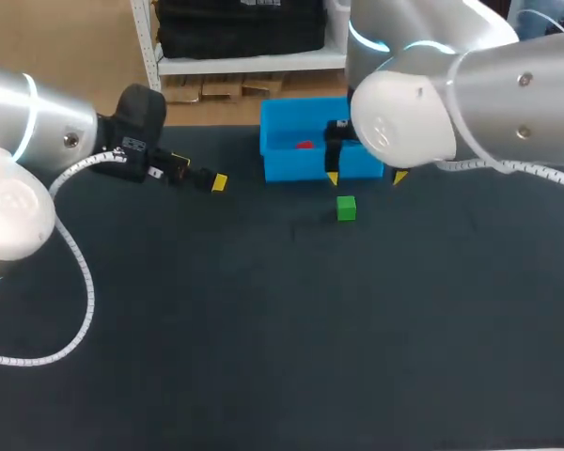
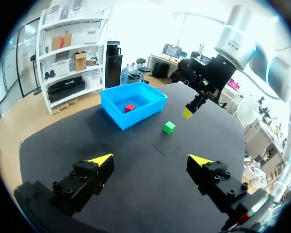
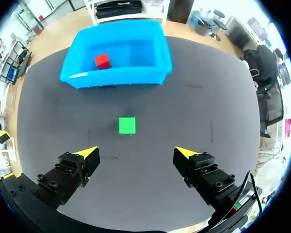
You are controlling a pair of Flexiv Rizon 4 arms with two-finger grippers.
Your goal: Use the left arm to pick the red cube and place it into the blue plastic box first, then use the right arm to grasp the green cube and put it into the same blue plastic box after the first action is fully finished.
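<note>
Our left gripper and right gripper both gape wide, empty. The red cube sits inside the blue plastic box, at eleven o'clock from the green cube.

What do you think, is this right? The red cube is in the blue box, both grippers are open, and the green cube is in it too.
The green cube is not in the blue box: it lies on the table ahead of the open right gripper, as the right wrist view shows. The red cube is inside; the left gripper is open.
</note>
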